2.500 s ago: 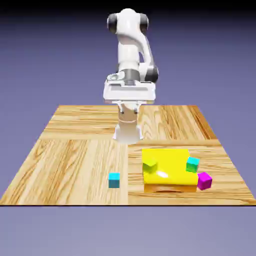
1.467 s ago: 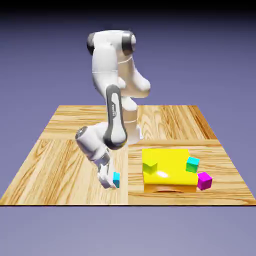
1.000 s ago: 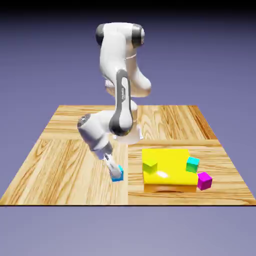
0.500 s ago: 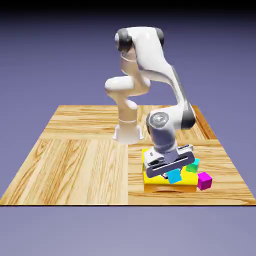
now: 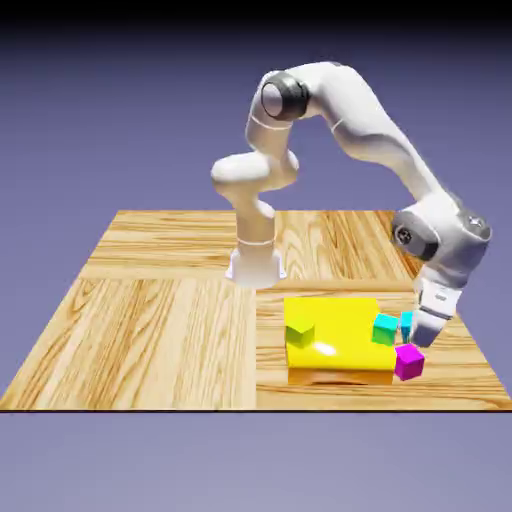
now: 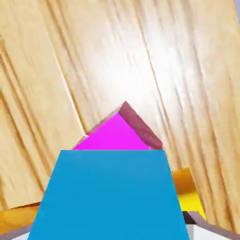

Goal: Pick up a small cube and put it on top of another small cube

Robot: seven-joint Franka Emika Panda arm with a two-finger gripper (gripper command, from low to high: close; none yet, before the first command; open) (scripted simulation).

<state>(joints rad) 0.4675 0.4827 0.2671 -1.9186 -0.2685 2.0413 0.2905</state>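
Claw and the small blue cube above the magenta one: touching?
Touching. Hand view shows it: the claw has the blue cube between its fingertips, one against each side, no gap visible.

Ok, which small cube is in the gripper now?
The small blue cube with the cyan top, held between the gripper's fingertips; the magenta cube and the cyan-topped green cube aren't gripped.

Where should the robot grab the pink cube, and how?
I'd pinch the magenta cube by two opposite upright sides, coming from above. It has flat faces, and its top shows in the exterior view. It sits turned, corner toward the camera, so the fingers should turn to match. The gripper would first need to let go of the blue cube.
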